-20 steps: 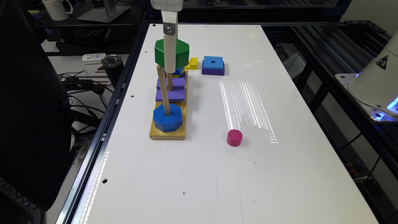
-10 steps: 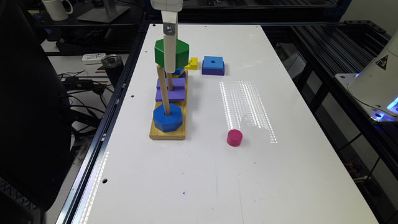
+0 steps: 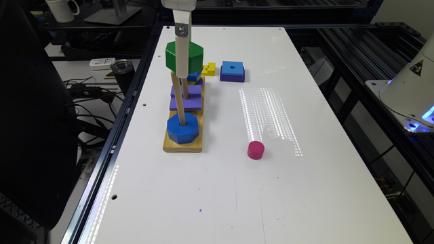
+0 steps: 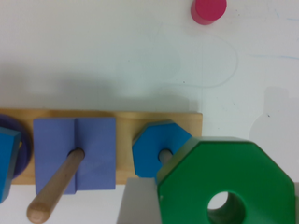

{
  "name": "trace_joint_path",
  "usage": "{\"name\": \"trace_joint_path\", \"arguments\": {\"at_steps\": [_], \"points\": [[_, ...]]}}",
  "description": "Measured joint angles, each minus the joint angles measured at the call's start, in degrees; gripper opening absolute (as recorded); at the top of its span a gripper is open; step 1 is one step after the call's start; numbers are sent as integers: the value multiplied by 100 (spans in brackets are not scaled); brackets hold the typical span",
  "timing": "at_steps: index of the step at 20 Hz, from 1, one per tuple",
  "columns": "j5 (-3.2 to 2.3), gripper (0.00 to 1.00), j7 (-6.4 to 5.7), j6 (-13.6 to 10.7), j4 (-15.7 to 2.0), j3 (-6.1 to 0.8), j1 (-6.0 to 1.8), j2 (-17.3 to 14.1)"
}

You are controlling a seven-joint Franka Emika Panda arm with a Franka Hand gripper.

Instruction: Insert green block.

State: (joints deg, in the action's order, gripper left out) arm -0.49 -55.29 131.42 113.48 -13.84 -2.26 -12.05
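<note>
Green block (image 3: 184, 57) is hanging in my fingers (image 3: 182, 69) high over the counter (image 3: 305, 189), raised above the wooden base (image 3: 182, 145) so that its round centre hole can come down over a peg rather than knock against one. I am gripping it by its sides: in the wrist view the block (image 4: 229, 182) is sitting right under the camera with a pale finger (image 4: 135, 205) against its edge, so I am judging my fingers closed on it. In that same view the hole is lying off to one side of the blue octagonal block (image 4: 159, 147) and the short peg end (image 4: 164, 155) poking through it, so I am not yet lined up with that peg. I am taking that peg as the likely target, since the green piece shares the octagon shape, though I cannot be sure. The tall peg (image 3: 178, 98) is rising out of the blue octagon at about 12 o'clock, leaning slightly, and its tip is near the underside of my load. Purple blocks (image 3: 186, 97) are filling the next peg along. At roughly 3 o'clock from the base, well apart, a pink cylinder (image 3: 255, 150) is standing clear of my path.
</note>
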Motion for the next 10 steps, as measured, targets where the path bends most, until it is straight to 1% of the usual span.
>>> {"name": "trace_joint_path", "arguments": {"at_steps": [5,10], "points": [[0,0,4,40,-51,1,-5,-58],[0,0,5,53,-57,1,-6,-66]]}}
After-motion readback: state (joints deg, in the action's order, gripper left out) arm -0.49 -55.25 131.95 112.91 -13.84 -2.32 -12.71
